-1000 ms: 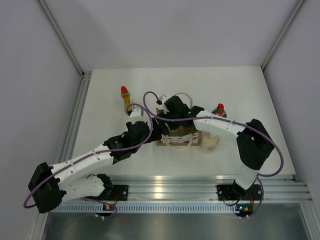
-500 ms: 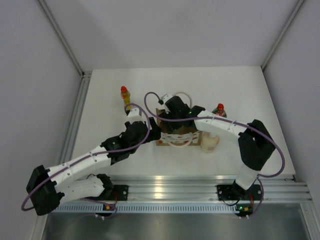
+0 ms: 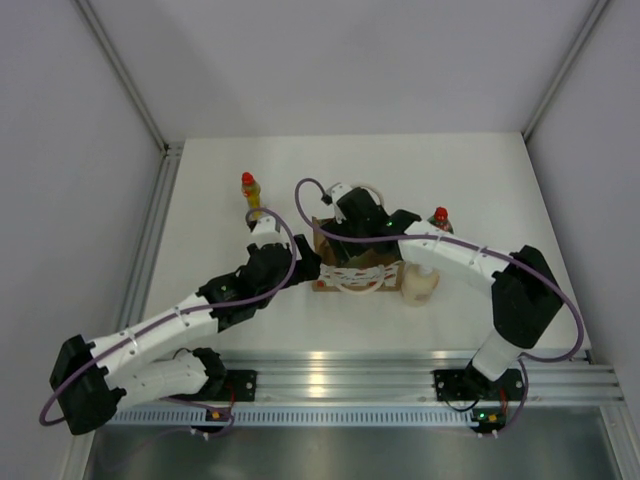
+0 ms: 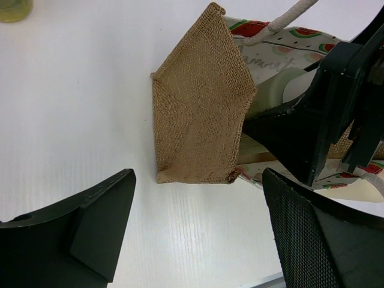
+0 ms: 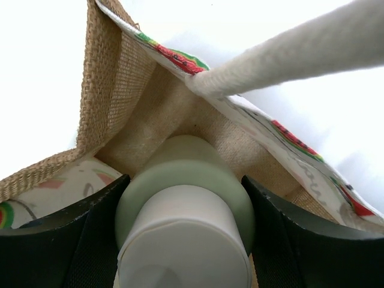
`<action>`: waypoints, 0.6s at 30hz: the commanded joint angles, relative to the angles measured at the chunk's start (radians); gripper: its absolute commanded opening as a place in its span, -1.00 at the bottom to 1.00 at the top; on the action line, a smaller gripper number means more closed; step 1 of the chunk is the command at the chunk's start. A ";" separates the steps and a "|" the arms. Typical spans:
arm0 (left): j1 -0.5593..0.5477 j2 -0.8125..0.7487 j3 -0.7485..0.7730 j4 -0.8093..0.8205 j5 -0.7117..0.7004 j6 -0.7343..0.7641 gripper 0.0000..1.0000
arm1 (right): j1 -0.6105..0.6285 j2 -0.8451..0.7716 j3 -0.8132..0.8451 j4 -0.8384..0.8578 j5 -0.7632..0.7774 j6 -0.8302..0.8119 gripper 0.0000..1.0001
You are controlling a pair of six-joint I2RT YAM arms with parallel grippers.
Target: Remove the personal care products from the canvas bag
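Note:
The tan canvas bag (image 3: 357, 272) stands mid-table; its burlap side (image 4: 198, 126) faces my left gripper. My right gripper (image 3: 360, 216) reaches down into the bag's mouth and, in the right wrist view, is shut (image 5: 186, 183) on the pale grey-green cylinder (image 5: 180, 159) with a white cap, still inside the bag (image 5: 111, 90). My left gripper (image 3: 306, 262) is open and empty (image 4: 198, 234) just left of the bag, above the table. The yellow bottle (image 3: 250, 190), the dark green bottle (image 3: 440, 219) and the cream rounded bottle (image 3: 420, 284) stand on the table outside the bag.
A cream rope handle (image 5: 288, 54) crosses above the right gripper, and another loops at the bag's front (image 3: 352, 285). The yellow bottle's base (image 4: 13, 7) shows at the left wrist view's top left. A metal rail (image 3: 340, 370) runs along the table's near edge.
My right gripper has shifted slightly right and toward the far side at the bag's mouth. The left arm has risen a little at the bag's left side.

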 commanded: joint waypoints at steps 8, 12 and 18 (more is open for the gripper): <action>-0.004 -0.040 -0.003 0.002 -0.010 0.008 0.81 | -0.016 -0.114 0.071 0.045 0.010 0.023 -1.00; -0.004 -0.051 0.002 -0.004 -0.010 0.016 0.82 | -0.016 -0.134 0.095 0.019 0.013 0.016 -1.00; -0.004 -0.071 0.028 -0.031 -0.019 0.039 0.84 | -0.019 -0.151 0.169 -0.036 0.013 -0.001 -1.00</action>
